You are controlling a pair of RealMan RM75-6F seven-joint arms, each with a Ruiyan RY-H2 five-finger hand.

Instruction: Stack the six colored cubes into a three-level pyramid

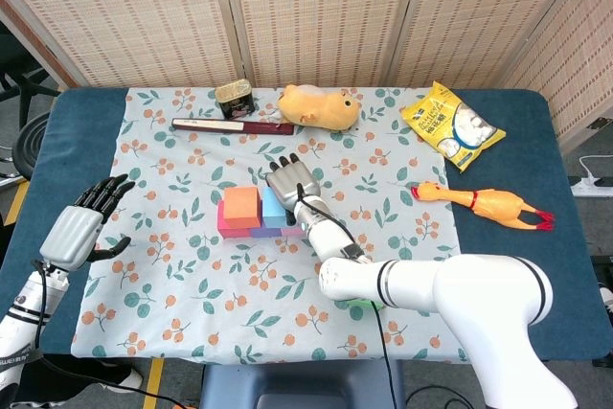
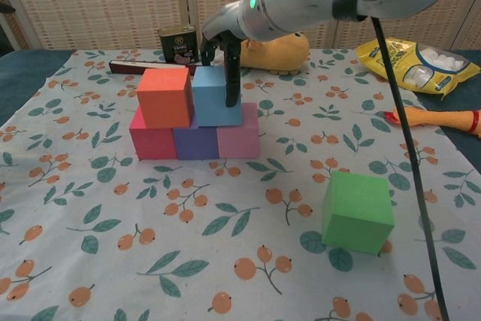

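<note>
My right hand [image 2: 225, 54] holds the blue cube [image 2: 214, 96], I think, on top of the purple cube [image 2: 195, 142] and pink cube [image 2: 239, 140], right beside the orange cube [image 2: 164, 97]. My left hand [image 1: 84, 221] is spread wide, holding nothing. The green cube [image 2: 358, 211] sits alone.

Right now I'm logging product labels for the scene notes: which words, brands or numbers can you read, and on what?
No text can be quoted with confidence.
Tin can: a printed label with a picture, lettering too small to read.
Yellow snack bag: dark printing near its top, blurred and illegible.
Dark flat bar: no readable marking.
Colored cubes, such as the green cube: plain faces, no text.
</note>
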